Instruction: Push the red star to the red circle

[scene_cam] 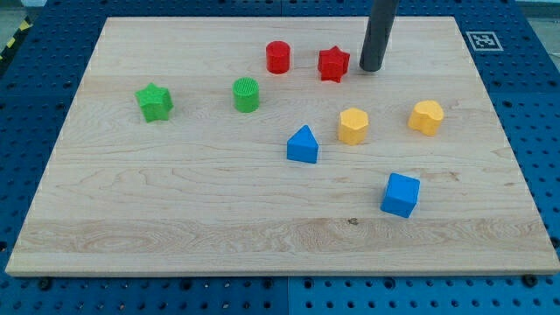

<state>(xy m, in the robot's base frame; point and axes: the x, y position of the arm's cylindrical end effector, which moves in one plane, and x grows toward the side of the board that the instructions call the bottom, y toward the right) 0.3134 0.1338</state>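
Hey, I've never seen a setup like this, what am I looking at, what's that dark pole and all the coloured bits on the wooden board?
This is one camera looking down at a pale wooden board resting on a blue perforated table. The dark pole is the robot arm's tool: a plain rod that grasps nothing and only pushes. My tip sits just to the view's right of the red star block, close beside it; contact is unclear. To the star's left stands the red cylinder block. Also on the board: a green star, a green cylinder, two yellow blocks, a blue triangular block and a blue cube. Nothing is held.
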